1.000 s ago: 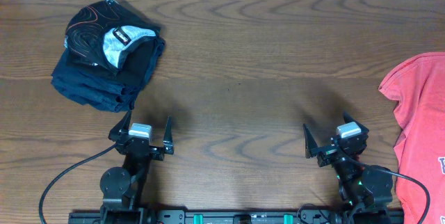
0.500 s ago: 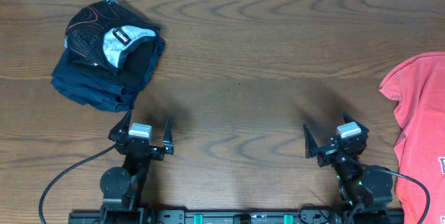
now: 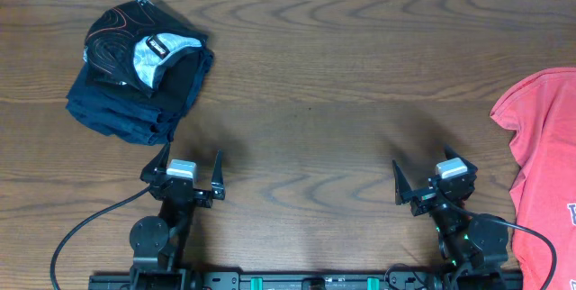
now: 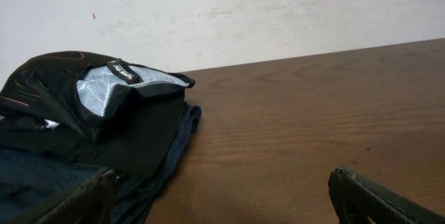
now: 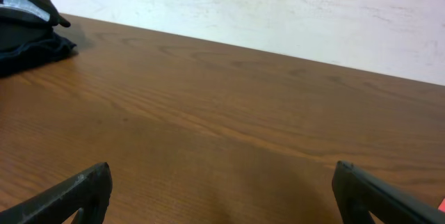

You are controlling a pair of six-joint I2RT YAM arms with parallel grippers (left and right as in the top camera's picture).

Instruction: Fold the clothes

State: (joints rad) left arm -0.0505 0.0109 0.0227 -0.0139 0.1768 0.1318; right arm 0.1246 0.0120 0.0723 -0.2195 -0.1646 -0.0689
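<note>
Nothing has changed in the last second: left gripper [image 3: 189,168] and right gripper [image 3: 425,175] idle at lower frame, jaws open, empty. Black jersey [image 3: 135,69] lies bundled upper left of worktop [image 3: 315,83]; coral-red T-shirt [image 3: 540,164] at right edge appears unfolded, likely next

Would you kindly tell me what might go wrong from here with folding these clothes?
The black jersey lies bunched in layers, so the open left gripper may pinch several layers at once and drag the whole bundle. The coral-red T-shirt runs past the right edge of the overhead view. Its far part is unseen, so the right gripper may struggle to reach it or pull it unevenly.
</note>
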